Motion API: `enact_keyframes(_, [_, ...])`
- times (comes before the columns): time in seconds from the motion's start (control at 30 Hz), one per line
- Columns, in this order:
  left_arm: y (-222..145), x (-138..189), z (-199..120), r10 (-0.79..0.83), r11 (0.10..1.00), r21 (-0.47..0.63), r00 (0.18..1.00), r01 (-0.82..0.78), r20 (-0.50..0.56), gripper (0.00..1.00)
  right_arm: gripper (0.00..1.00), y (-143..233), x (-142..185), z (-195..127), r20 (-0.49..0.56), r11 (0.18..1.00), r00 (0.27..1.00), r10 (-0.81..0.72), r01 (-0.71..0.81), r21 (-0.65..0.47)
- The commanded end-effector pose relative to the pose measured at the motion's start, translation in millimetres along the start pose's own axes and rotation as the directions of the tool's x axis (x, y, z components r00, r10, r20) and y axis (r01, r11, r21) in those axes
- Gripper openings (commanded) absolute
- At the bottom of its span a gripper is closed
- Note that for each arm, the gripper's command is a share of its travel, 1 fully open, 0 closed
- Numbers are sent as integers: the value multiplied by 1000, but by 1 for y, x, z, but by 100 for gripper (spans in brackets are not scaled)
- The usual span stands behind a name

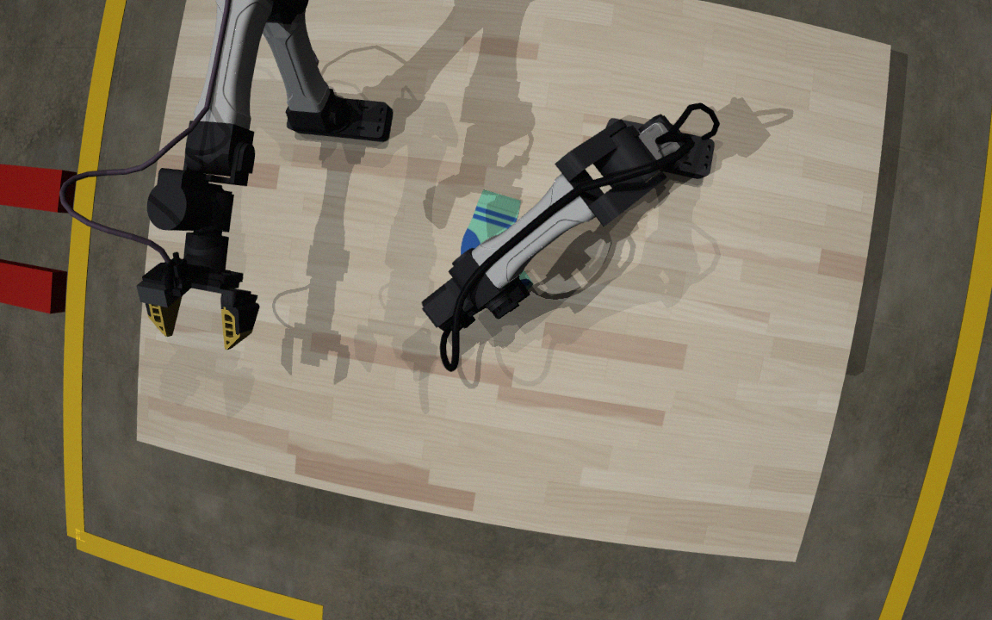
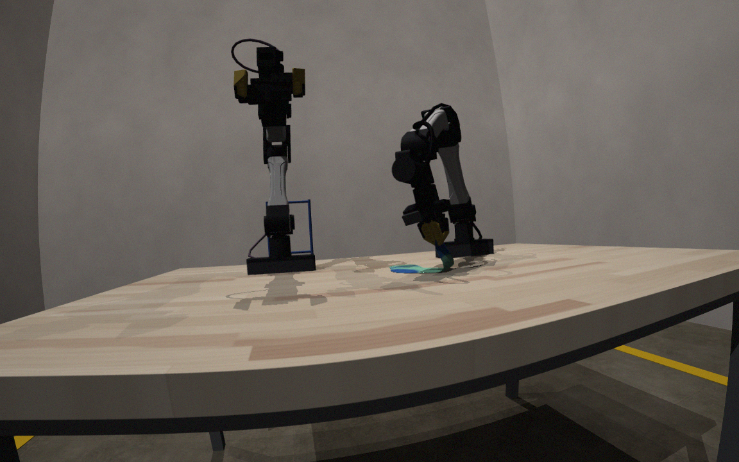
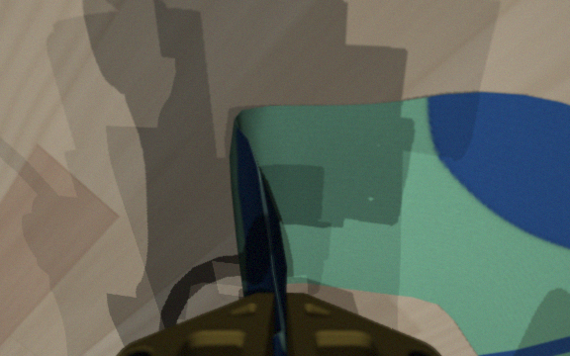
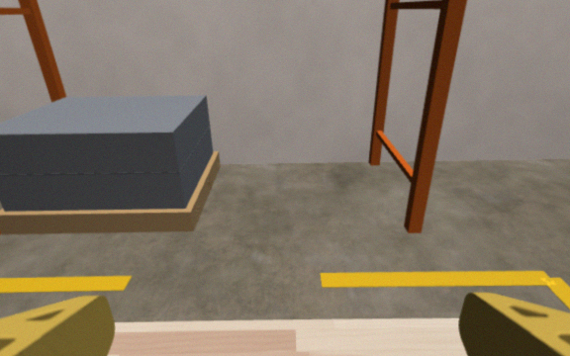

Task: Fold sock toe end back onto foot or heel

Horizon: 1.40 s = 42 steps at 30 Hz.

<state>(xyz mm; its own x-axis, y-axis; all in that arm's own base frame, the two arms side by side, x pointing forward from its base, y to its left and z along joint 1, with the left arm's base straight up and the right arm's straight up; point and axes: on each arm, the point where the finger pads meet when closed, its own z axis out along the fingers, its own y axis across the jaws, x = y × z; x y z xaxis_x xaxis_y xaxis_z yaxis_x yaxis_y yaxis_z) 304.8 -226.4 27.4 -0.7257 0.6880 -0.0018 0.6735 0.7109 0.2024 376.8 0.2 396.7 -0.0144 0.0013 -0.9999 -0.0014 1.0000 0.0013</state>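
Note:
The green sock [image 1: 501,207] [image 2: 418,269] [image 3: 389,257] has a blue heel [image 3: 522,173], blue stripes and a blue toe [image 2: 442,250] [image 3: 257,257]. Its cuff, heel and foot lie flat on the table. My left gripper [image 2: 435,242] [image 3: 280,309] is shut on the toe end and holds it a little above the table; the sock curves up to the fingertips and leans back over the foot. In the top view the left arm hides the toe and most of the foot. My right gripper [image 1: 199,340] [image 2: 269,71] [image 4: 285,310] is open and empty, high above the table, away from the sock.
The wooden table [image 1: 599,493] [image 2: 360,321] bears both arm bases. The right arm [image 1: 207,192] [image 2: 277,178] stands on the left side in the top and exterior views. In the right wrist view a grey block [image 4: 87,168] and orange posts [image 4: 433,109] stand beyond the table.

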Motion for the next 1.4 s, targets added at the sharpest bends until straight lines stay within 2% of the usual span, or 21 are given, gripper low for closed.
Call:
enact_keyframes(0.0, [6, -4, -1, -23, 1000, -15, 1000, 23, -1, 5, 100, 0, -5, -2, 14, 1000, 1000, -1, 1, 1])
enact_keyframes(0.17, [19, -3, -11, -31, 999, -21, 999, 32, 33, 5, 100, 0, -5, -2, 14, 1000, 1000, -1, 1, 1])
enact_keyframes(0.47, [14, -5, -13, -33, 999, -13, 999, 34, 36, 5, 100, 0, -5, -2, 14, 1000, 1000, -1, 1, 1])
enact_keyframes(0.5, [6, 2, 3, -22, 999, -35, 1000, 22, -1, 5, 100, 0, -5, -2, 14, 1000, 1000, -1, 1, 1])
enact_keyframes(0.57, [6, 2, 3, -22, 999, -35, 1000, 22, -1, 5, 100, 0, -5, -2, 14, 1000, 1000, -1, 1, 1])
enact_keyframes(0.6, [5, -1, 9, -56, 993, -100, 998, 56, -1, 5, 100, 0, -5, -2, 14, 1000, 1000, -1, 1, 1])
enact_keyframes(0.63, [1, 1, 13, -54, 992, -119, 998, 52, -14, 5, 100, 0, -5, -2, 14, 1000, 1000, -1, 1, 1])
enact_keyframes(0.77, [-11, -2, 7, -55, 982, -179, 998, 52, -12, 5, 100, 0, -5, -2, 14, 1000, 1000, -1, 1, 1])
enact_keyframes(0.83, [-11, -3, 4, -25, 992, -127, 1000, 24, -6, 5, 100, 0, -5, -2, 14, 1000, 1000, -1, 1, 1])
enact_keyframes(1.03, [0, -6, -12, -39, 991, -129, 999, 43, 35, 5, 100, 0, -5, -2, 14, 1000, 1000, -1, 1, 1])
enact_keyframes(1.13, [0, -7, -13, -49, 990, -128, 998, 54, 43, 5, 100, 0, -5, -2, 14, 1000, 1000, -1, 1, 1])
enact_keyframes(1.17, [-8, -3, -4, -31, 992, -123, 999, 32, 18, 5, 100, 0, -5, -2, 14, 1000, 1000, -1, 1, 1])
enact_keyframes(1.2, [-13, 3, 19, -41, 982, -183, 999, 37, -21, 5, 100, 0, -5, -2, 14, 1000, 1000, -1, 1, 1])
enact_keyframes(1.37, [-26, -3, 13, -41, 970, -241, 999, 39, -5, 5, 100, 0, -5, -2, 14, 1000, 1000, -1, 1, 1])
